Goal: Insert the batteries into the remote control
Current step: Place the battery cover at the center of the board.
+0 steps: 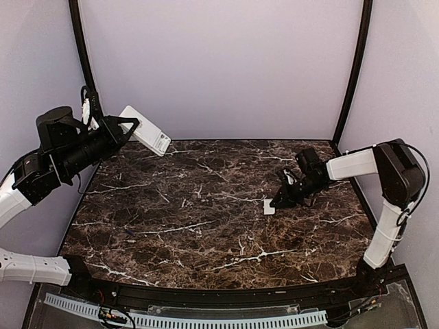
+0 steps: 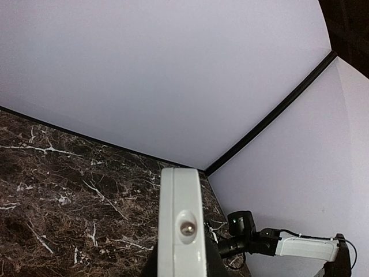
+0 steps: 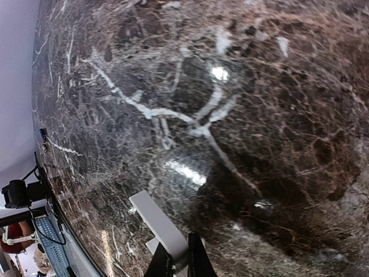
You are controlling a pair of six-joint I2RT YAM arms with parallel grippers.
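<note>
Top view, left gripper [image 1: 129, 127]: raised above the far left corner of the marble table [image 1: 206, 226], its fingers closed on one end of the remote control [image 1: 147, 131].
Top view, remote control: in the air, not touching the table, tilted, with the free end pointing to the right and a little down (a small label shows near that end).
Top view, right gripper [image 1: 279, 201]: low over the right part of the table, clamped on a small white flat piece [image 1: 269, 207]; I cannot tell whether the piece touches the marble.
Left wrist view, remote control: seen end-on at the bottom middle, a narrow white face with one small round lens in it; the dark fingers at both sides are mostly cut off by the frame.
Left wrist view, right arm [image 2: 300, 247]: far behind, at the lower right, white with a black end.
Right wrist view, white flat piece: held edge-wise between the two dark fingertips [image 3: 199, 265] at the bottom, sticking out toward the upper left over the marble.
</note>
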